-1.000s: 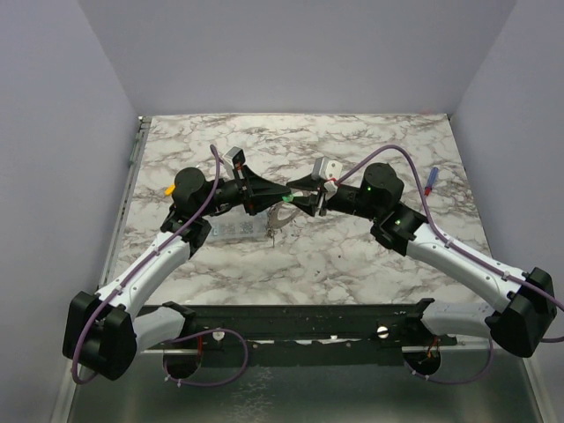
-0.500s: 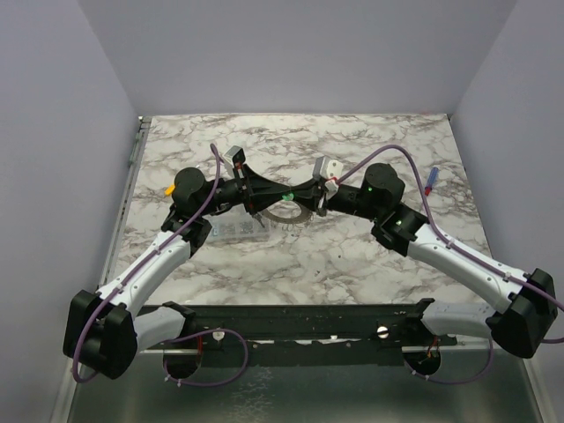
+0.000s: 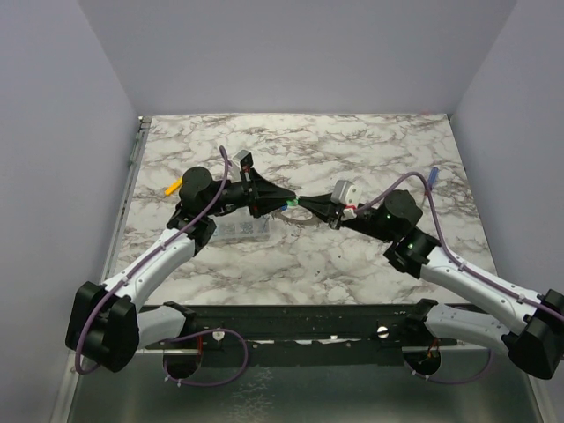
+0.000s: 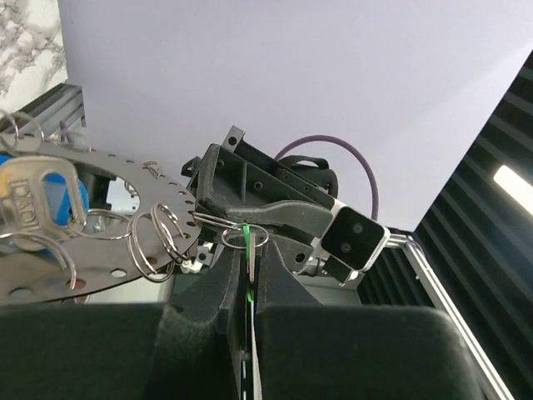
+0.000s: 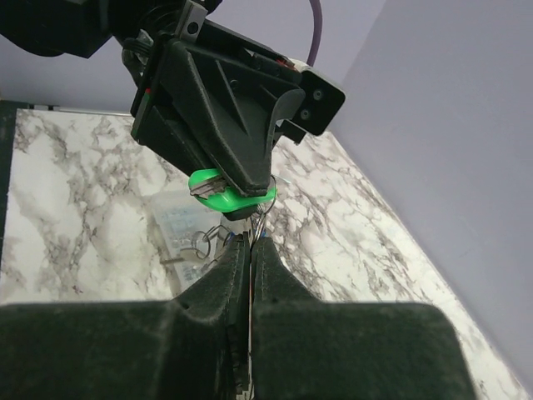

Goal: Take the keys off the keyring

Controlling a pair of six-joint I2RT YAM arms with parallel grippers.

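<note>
Your clear box (image 3: 242,231) lies left of the desk's middle. What its compartments hold is too small to make out. Just right of it, above the middle, your left gripper (image 3: 284,202) is clamped on the green key (image 5: 229,198). Your right gripper (image 3: 308,205) meets it tip to tip, pinched on the edge of the keyring (image 4: 150,190), where a blue key (image 4: 42,196) hangs.

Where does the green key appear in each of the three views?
Top external: green key at centre, between the arm tips.
Left wrist: lower centre, a thin green edge.
Right wrist: centre, bright green head.
Shared landmark: marble table.
</note>
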